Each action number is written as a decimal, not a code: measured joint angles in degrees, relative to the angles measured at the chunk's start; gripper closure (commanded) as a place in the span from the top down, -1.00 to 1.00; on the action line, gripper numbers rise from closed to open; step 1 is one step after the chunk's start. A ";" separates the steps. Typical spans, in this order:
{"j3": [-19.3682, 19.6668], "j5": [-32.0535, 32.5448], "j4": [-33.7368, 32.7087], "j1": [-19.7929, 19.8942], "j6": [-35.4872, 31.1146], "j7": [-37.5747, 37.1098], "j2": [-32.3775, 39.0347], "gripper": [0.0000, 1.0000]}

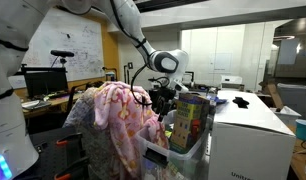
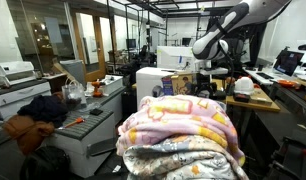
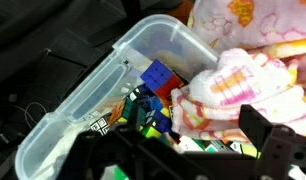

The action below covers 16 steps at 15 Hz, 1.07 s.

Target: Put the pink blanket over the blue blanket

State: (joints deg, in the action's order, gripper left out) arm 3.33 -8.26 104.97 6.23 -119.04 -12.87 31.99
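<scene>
The pink blanket (image 1: 118, 120) with yellow swirls lies heaped over a chair-like mound; it also fills the front of an exterior view (image 2: 181, 125). The blue blanket (image 2: 183, 162), mottled grey-blue, shows beneath its lower edge. In the wrist view a fold of the pink blanket (image 3: 238, 80) hangs over the side of a clear bin. My gripper (image 3: 178, 150) hovers above that fold and the bin, its dark fingers (image 3: 268, 140) spread wide, open and holding nothing. In both exterior views the gripper (image 1: 161, 100) (image 2: 205, 88) hangs just past the blanket heap.
The clear plastic bin (image 3: 63, 120) holds puzzle cubes (image 3: 153, 75) and other toys and stands right beside the blankets (image 1: 188, 135). A white cardboard box (image 1: 248, 140) is next to the bin. Desks with monitors (image 1: 43, 80) and lab clutter surround the spot.
</scene>
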 measured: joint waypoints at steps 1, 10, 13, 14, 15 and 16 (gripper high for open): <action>-0.25 -0.66 0.24 -0.32 -0.62 0.00 0.03 1.00; -1.10 -4.32 1.78 -3.35 -9.27 -5.27 2.95 1.00; -0.93 -4.62 1.76 -4.11 -12.95 -9.37 4.89 1.00; -0.82 -4.73 1.66 -4.40 -13.66 -10.88 5.44 1.00; -0.73 -4.86 1.31 -4.67 -13.78 -12.41 5.97 0.50; -0.68 -5.04 0.92 -4.89 -13.78 -13.72 6.43 0.45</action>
State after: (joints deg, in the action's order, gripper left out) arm 2.65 -13.30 105.90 1.34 -132.82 -26.59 38.42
